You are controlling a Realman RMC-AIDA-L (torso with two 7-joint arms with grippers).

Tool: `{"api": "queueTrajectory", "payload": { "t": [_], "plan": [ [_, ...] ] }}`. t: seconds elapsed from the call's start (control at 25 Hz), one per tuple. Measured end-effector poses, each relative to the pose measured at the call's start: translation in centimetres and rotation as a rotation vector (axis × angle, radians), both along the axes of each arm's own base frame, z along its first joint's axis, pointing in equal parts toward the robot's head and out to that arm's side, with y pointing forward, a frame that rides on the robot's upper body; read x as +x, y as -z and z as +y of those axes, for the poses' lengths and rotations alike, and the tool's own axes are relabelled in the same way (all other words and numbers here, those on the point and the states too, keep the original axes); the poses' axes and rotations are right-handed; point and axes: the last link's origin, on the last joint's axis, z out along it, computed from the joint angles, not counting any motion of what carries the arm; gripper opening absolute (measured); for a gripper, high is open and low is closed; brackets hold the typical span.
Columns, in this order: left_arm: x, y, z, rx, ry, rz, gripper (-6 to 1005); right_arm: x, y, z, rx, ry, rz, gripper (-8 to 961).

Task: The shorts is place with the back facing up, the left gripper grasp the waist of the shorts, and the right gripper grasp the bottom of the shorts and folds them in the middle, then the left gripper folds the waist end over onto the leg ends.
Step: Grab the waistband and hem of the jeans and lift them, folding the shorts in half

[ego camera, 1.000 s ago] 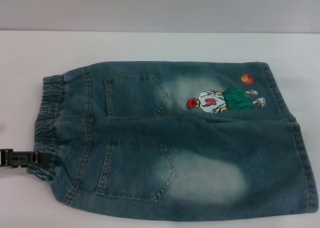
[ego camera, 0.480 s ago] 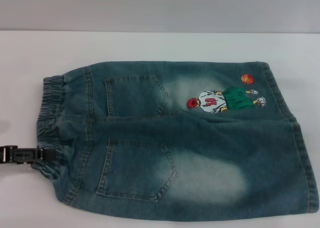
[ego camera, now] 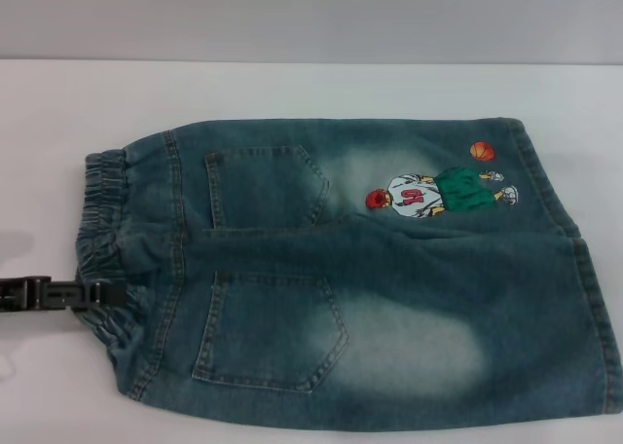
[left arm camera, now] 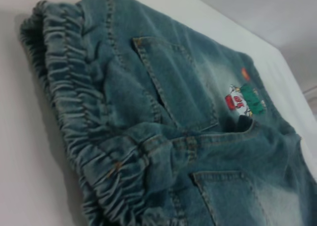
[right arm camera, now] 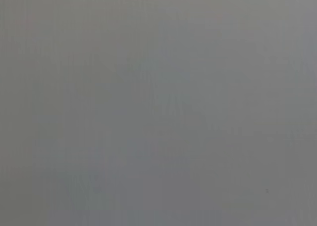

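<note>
The faded denim shorts (ego camera: 389, 308) lie flat on the white table (ego camera: 292, 89), back up, both patch pockets showing. The basketball-player print (ego camera: 438, 196) is at the far right. The ruffled waist (ego camera: 102, 201) is the left end and the bottom of the shorts (ego camera: 596, 308) with the leg ends is the right end. My left gripper (ego camera: 102, 294) reaches in from the left and is shut on the near part of the waist, which bunches around it. The left wrist view looks close along the waist (left arm camera: 74, 102) and pockets. The right gripper is out of view.
Bare white table (ego camera: 39, 171) surrounds the shorts on the left and behind, up to a grey wall (ego camera: 311, 16). The right wrist view shows only a plain grey surface (right arm camera: 158, 107).
My left gripper has moved to the right, carrying the near waist corner with it, so the waistband is pushed in and more bunched. The rest of the shorts has barely shifted.
</note>
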Motion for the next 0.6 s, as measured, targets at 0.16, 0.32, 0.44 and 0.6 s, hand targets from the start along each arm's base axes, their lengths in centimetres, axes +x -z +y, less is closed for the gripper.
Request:
{"api": "queueTrajectory", "payload": {
  "t": [0.16, 0.32, 0.44, 0.6],
  "plan": [
    [0.3, -0.2, 0.1, 0.018, 0.016, -0.020, 801, 0.0, 0.1, 0.0, -0.001, 0.000, 0.001, 718],
    [-0.1, -0.6, 0.3, 0.032, 0.005, -0.001, 800, -0.1, 0.1, 0.0, 0.000, -0.002, 0.001, 718],
    [-0.5, -0.7, 0.2, 0.034, -0.008, 0.013, 799, -0.1, 0.0, 0.0, 0.001, -0.003, 0.001, 717],
    [-1.5, -0.8, -0.1, 0.022, -0.053, 0.057, 798, -0.1, -0.1, 0.1, 0.003, -0.005, 0.000, 717]
  ]
}}
